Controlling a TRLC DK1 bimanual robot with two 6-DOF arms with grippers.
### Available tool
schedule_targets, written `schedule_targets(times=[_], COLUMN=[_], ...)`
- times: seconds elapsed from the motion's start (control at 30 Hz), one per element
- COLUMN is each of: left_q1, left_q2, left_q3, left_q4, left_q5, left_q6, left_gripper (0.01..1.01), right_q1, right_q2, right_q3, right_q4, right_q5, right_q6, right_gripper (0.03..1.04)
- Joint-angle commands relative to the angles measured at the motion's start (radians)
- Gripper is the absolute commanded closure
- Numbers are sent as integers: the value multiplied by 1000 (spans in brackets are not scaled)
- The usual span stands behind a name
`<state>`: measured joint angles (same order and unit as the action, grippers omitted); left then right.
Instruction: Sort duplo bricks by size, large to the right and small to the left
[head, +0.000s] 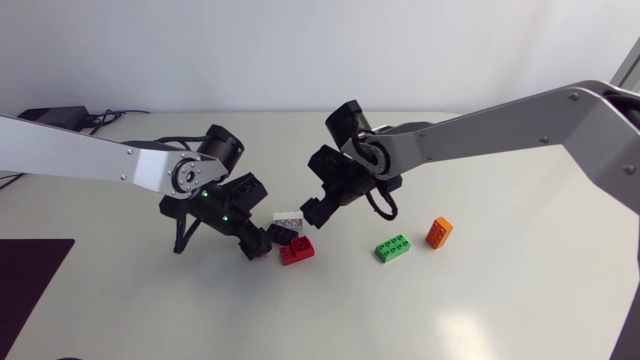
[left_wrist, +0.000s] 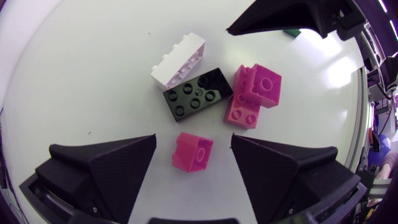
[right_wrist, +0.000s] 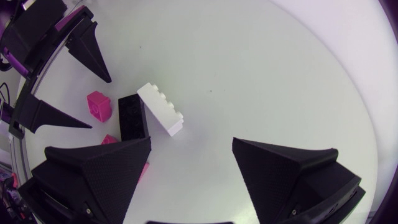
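Left tool (left_wrist: 194, 137) parted, small studded pink brick (left_wrist: 193, 152) loose between matte wedges, right tool (right_wrist: 192, 140) parted near oblong white brick (right_wrist: 160, 109)

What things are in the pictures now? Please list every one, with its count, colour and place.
white brick: one, white, mid-table, against the black brick
black brick: one, black, between the white brick and the stacked bricks
stacked bricks: apparently two, red (pink in the wrist views), beside the black brick
small brick: one, same red, between the left gripper's fingers, untouched
green brick: one, green, apart, to the right
orange brick: one, orange, right of the green brick
table: one, white
left gripper: open, around the small brick
right gripper: open, near the white brick
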<state>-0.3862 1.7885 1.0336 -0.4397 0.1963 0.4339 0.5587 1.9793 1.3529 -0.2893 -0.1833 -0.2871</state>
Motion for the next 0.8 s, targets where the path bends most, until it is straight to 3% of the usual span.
schedule_targets(times=[0.0, 0.13, 0.3, 0.37, 0.77], left_q1=[4, 6, 13, 17, 61], left_q2=[37, 49, 58, 65, -34], left_q3=[-30, -47, -55, -56, -149], left_q4=[4, 4, 4, 6, 19], left_q5=[8, 8, 8, 9, 8], left_q6=[22, 26, 26, 26, 60], left_gripper=[256, 285, 531, 708, 713], right_q1=[3, 3, 15, 26, 107], right_q2=[-28, -31, -33, -33, -99], right_q3=[-40, -47, -49, -51, -87], right_q4=[-10, -8, -10, -13, -77], right_q5=[1, 1, 4, 10, 56], right_q6=[16, 16, 17, 20, 95], right_gripper=[125, 125, 125, 126, 126])
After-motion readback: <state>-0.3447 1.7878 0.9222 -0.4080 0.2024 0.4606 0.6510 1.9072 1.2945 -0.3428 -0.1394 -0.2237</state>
